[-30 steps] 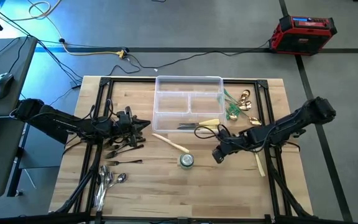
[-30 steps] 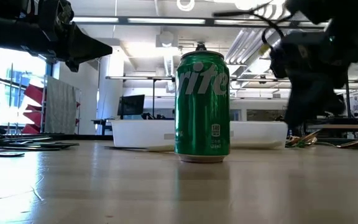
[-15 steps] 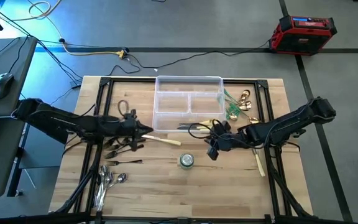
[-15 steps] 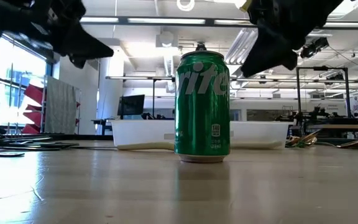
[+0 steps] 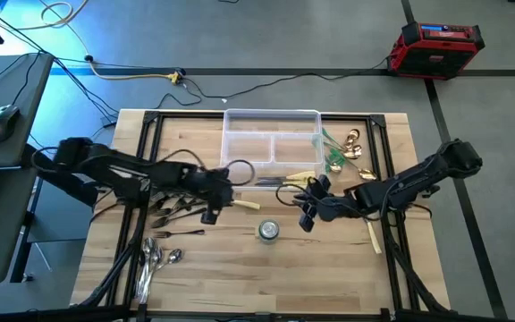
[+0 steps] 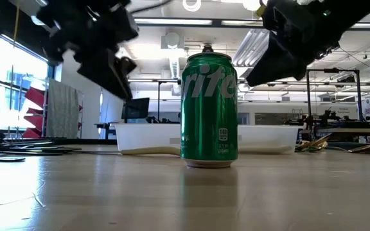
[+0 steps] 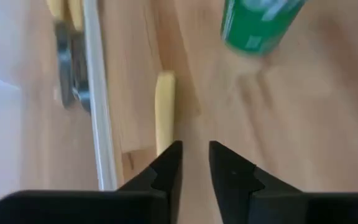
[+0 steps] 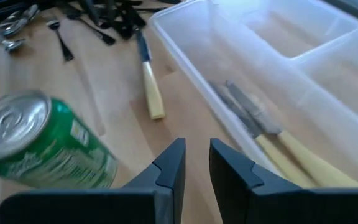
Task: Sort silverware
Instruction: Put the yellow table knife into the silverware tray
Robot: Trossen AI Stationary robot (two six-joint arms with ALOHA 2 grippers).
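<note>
A cream-handled knife [image 5: 247,204] lies flat on the wood between the clear tray [image 5: 271,116] and a green can [image 5: 268,231]. My left gripper [image 5: 224,195] hovers above its blade end, fingers nearly together; in the left wrist view the cream handle [image 7: 165,109] runs ahead of the gripper [image 7: 196,163]. My right gripper [image 5: 302,215], also shut, hangs right of the can and faces the same knife [image 8: 151,93]. Two knives [image 8: 272,137] lie in the tray's near compartment. Dark forks [image 5: 175,210], silver spoons [image 5: 155,258] and green-handled pieces [image 5: 338,152] lie on the table.
The can [image 6: 209,109] stands upright near the table's middle, between both grippers [image 6: 117,77] [image 6: 262,70], which hang above the table top. Another cream knife [image 5: 374,234] lies by the right arm. The tray's near wall [image 7: 98,124] runs beside the loose knife.
My left gripper has travelled toward the table's right, from above the forks to the loose knife's blade end, and has tipped downward. My right gripper has risen and shifted a little toward the table's left, toward the tray's near wall.
</note>
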